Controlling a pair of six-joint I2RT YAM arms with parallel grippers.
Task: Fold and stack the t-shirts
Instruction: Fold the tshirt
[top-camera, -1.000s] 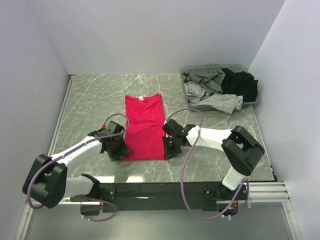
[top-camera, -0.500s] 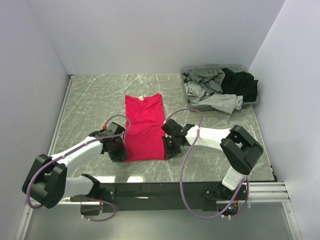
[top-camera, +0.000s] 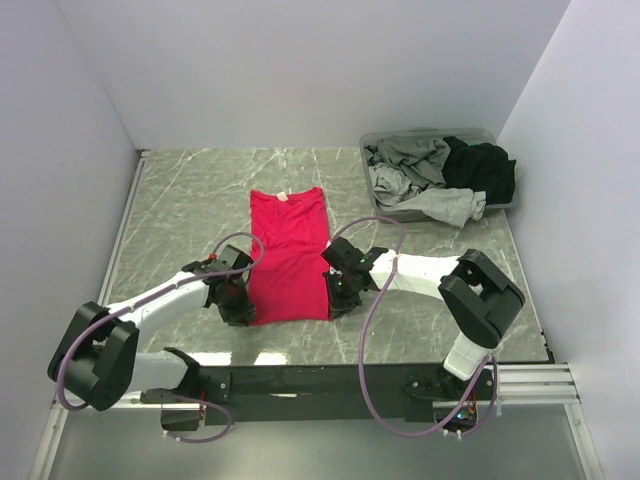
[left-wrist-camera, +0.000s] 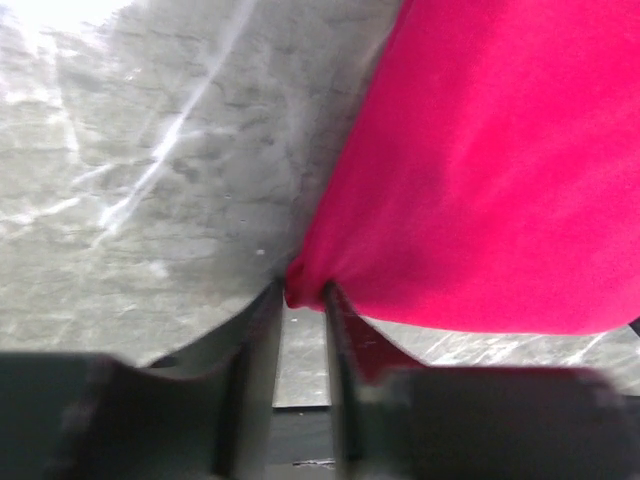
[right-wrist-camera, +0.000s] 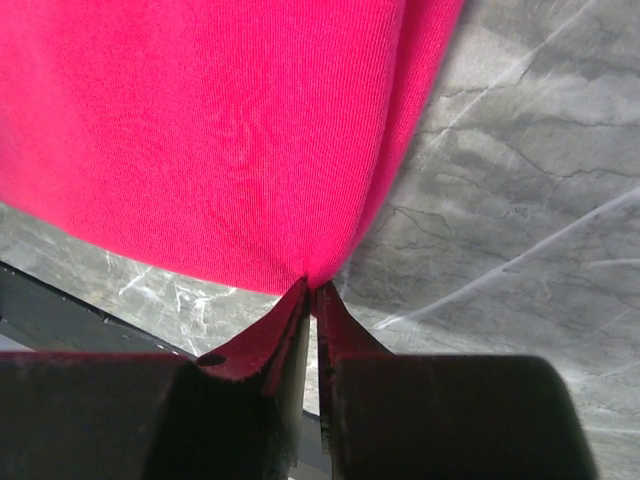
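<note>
Red t-shirt, narrow flat strip, grey and black t-shirts heaped apart

t-shirt mid table; l gripper at its near-left corner, r gripper at near-right; tub back right w/ other shirts in it.

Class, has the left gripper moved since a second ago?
Yes: the left gripper has edged toward the table's near edge, onto the red t-shirt's corner.
</note>
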